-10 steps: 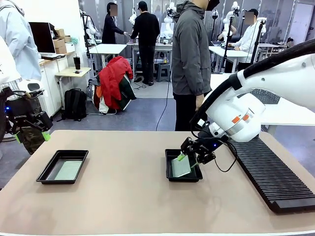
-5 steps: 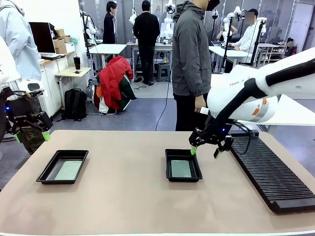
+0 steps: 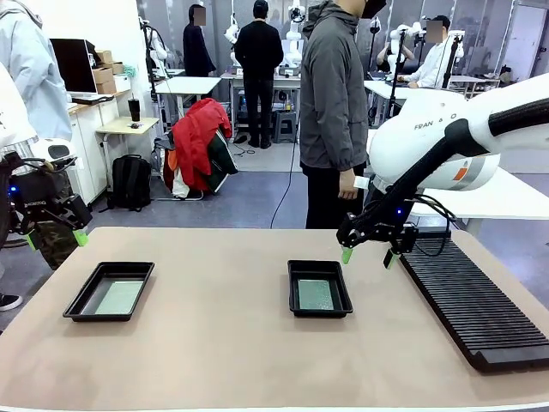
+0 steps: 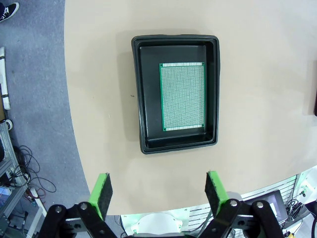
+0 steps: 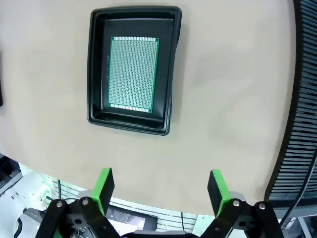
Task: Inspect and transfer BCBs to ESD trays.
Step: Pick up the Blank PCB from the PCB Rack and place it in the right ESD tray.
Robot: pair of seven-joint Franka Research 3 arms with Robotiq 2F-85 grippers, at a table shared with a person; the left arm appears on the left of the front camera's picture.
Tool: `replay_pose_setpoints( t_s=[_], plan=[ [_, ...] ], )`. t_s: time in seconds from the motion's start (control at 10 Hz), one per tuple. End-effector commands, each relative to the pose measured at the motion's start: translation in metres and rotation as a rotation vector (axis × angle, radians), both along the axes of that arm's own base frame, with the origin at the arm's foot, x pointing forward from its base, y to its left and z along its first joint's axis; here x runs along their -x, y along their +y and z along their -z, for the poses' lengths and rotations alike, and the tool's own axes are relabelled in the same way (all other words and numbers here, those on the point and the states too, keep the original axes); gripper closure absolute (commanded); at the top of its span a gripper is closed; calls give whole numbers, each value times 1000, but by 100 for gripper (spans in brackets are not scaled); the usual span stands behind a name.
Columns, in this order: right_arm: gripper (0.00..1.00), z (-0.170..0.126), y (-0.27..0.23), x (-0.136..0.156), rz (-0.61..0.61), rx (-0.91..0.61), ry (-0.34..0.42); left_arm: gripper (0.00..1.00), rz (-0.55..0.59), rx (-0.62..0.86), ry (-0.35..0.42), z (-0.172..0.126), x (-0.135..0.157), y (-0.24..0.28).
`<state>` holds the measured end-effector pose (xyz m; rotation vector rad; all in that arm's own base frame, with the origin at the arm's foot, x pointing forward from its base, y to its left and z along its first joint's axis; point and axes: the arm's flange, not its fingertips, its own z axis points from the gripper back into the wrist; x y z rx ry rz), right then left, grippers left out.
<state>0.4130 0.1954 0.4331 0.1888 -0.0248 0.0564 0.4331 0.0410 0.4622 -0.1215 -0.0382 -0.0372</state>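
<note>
Boards (image 5: 132, 73) look thin, stiff and light, lying flat in each black tray (image 3: 318, 269); edge grips suit best. Right hand (image 3: 366, 256) and left hand (image 3: 53, 240) both gape, empty.

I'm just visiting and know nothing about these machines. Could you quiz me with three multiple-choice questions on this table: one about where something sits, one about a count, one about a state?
1. Where is the long black ribbed rack?
A. robot's right side of the table
B. robot's left side
C. on the floor

2. How many black trays hold a green board?
A. none
B. one
C. two

3. How is the right pincer?
A. shut on a board
B. open, holding nothing
C. shut on a tray

Answers: 1 A, it lies along the right edge. 2 C, the left tray and the middle tray each hold one board. 3 B, its green pads stand apart above the table.
</note>
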Motion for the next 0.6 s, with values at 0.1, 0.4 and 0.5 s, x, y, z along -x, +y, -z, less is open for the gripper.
replay_pose_setpoints(
  t_s=[0.1,0.4,0.5],
  plan=[
    [0,3,1,0,0,1,1,0,-4,-2,-9,1,0,0],
    [0,3,1,0,0,1,1,0,-4,-2,-9,1,0,0],
    [0,3,1,0,0,1,1,0,-4,-2,-9,1,0,0]
  ],
)
